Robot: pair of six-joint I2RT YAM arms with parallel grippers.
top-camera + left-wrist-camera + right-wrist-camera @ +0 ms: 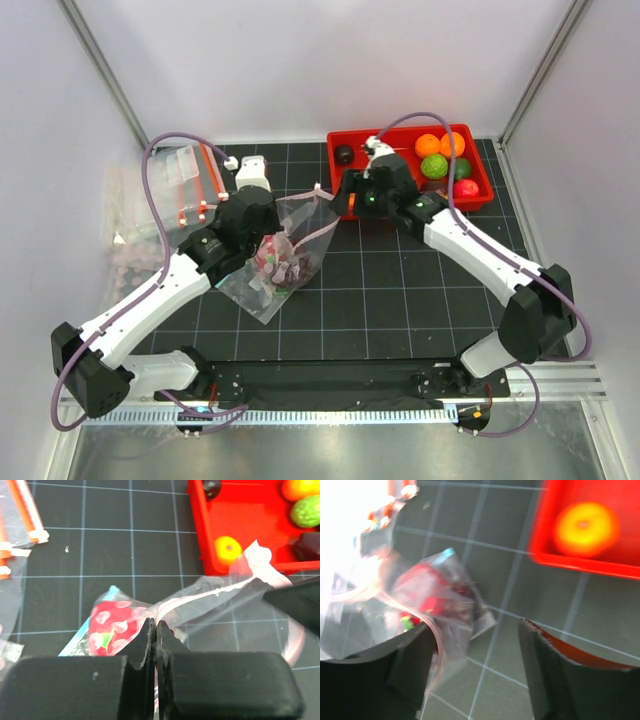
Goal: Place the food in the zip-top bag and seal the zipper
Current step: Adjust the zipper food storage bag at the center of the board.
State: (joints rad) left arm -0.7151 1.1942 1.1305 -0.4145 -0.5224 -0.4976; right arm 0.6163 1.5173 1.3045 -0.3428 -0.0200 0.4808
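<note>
left gripper point(156, 630) clenched on bag point(300, 225), pink zipper point(200, 596) strip pinched between pads. bag in middle of mat point(400, 290), between arms, mouth end held up, bottom resting on mat. dragon fruit point(112, 627) inside bag; other pieces beside it too blurred to name. right gripper point(476, 627) released, jaws wide apart, mat and bag's clear plastic and pink zipper edge showing between them, just beside bag's mouth corner, near tray point(486, 178) front edge. tray holds orange, green, red, dark balls.

The clear dotted zip-top bag point(305, 228) sags upright, reddish zipper point(200, 594) on top, red-pink food point(110, 629) seemingly inside.
</note>
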